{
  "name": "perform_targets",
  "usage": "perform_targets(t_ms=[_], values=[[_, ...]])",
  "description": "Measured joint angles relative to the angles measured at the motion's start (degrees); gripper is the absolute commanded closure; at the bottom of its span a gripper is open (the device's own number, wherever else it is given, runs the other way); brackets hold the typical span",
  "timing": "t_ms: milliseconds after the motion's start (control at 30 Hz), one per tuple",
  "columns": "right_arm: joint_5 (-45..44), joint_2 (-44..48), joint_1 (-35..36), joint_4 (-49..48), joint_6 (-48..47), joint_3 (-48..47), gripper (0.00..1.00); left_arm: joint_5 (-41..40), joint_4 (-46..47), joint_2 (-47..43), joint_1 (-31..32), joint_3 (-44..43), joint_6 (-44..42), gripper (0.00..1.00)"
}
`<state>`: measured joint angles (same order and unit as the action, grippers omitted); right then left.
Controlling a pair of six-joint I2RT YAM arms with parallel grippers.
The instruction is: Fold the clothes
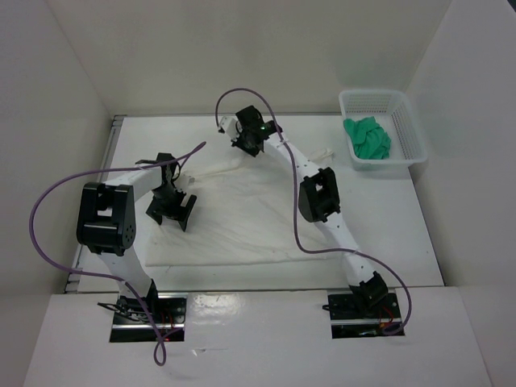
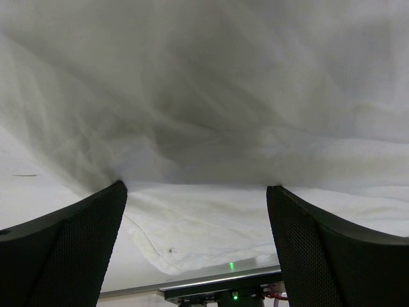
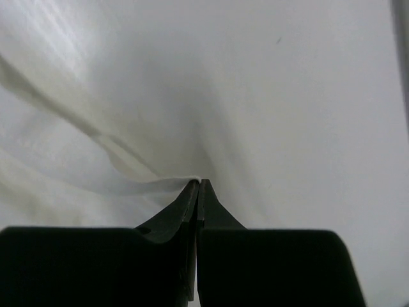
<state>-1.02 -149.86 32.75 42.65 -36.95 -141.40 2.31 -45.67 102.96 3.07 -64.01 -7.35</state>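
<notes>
The left arm (image 1: 105,214) and the right arm (image 1: 322,193) are built alike: slim white tubes marked with small dark dots, joined by chunky black housings with squared openings. Each stands on a black base plate (image 1: 149,318). Red wiring (image 1: 391,326) shows beside the right one. A purple cable (image 1: 32,216) loops wide off the left arm, and another purple cable (image 1: 294,226) runs along the right arm and arcs above its wrist. A green light (image 1: 264,126) glows on the right wrist. The left gripper (image 2: 196,187) has broad black fingers (image 2: 70,249) covered with a fine dotted texture. The right gripper (image 3: 199,184) has smooth black fingers (image 3: 220,220) that taper to thin tips.
</notes>
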Motion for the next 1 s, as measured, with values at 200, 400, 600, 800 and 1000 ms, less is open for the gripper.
perform_targets(t_ms=[200,400,600,800,1000], values=[[-1.4,-13.9,0.0,8.4,0.5,-26.4,0.83,0.1,0.0,0.0,0.0,0.0,-0.1,0.04],[-2.7,-19.3,0.0,12.8,2.2,-34.4,0.46,0.2,0.0,0.0,-0.1,0.0,-0.2,0.04],[-1.2,-19.0,-0.4,14.0,5.2,-35.2,0.32,0.3,0.0,0.0,-0.1,0.0,-0.2,0.04],[4.1,-15.7,-0.5,16.2,5.9,-35.5,0.29,0.3,0.0,0.0,-0.2,0.0,-0.2,0.04],[9.9,-14.0,0.3,20.3,4.2,-36.7,0.24,0.4,-0.1,0.0,-0.2,0.0,-0.2,0.04]])
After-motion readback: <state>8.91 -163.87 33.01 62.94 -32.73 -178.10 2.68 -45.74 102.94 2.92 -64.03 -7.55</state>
